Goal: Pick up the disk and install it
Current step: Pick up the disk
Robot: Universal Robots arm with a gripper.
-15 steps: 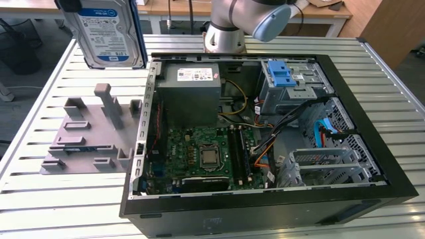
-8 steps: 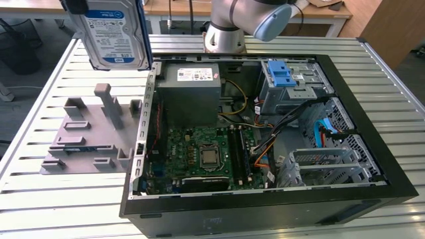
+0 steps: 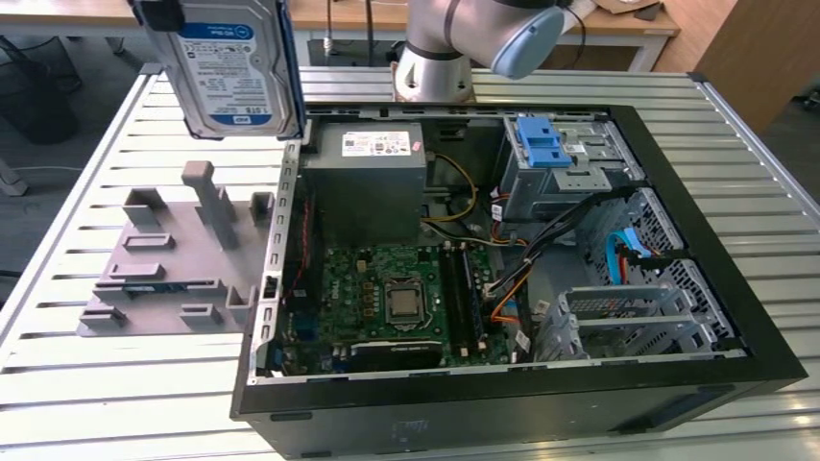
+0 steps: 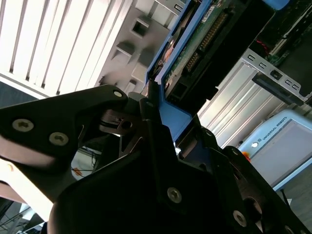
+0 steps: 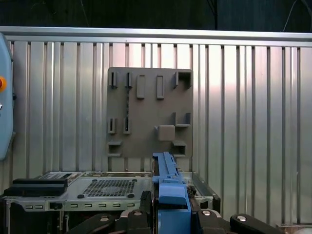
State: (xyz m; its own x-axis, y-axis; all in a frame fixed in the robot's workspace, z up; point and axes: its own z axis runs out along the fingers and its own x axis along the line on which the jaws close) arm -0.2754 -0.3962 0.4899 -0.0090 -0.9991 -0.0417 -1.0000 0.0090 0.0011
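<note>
Looking over the exterior view, I see the disk [image 3: 237, 72] held upright in the air above the far corner of the slatted metal table [image 3: 115, 384], at the exterior view's upper left, just beyond the open computer case [image 3: 717, 317]. Its label faces the camera: white with a blue band across the top and rows of small dark print. The blue plastic bracket [image 3: 292, 77] runs down its edge. In the first wrist view the gripper [image 5: 170, 207] is clamped narrow on that bracket, with a black finger pressed against each side. In the second wrist view I can see the drive's underside, with a green circuit board [image 4: 197, 41] and a row of connector pins. Directly below the disk, a grey fixture plate [image 3: 167, 259] with raised blocks and slots lies flat on the table, a little apart from the case's side wall. Inside the case, the grey power supply [image 3: 372, 182] carries a small white sticker with a red mark. Beside it, toward the exterior view's right, the metal drive cage [image 3: 570, 168] has a blue latch [image 3: 541, 144]. The green motherboard [image 3: 384, 288] sits nearer the camera.
</note>
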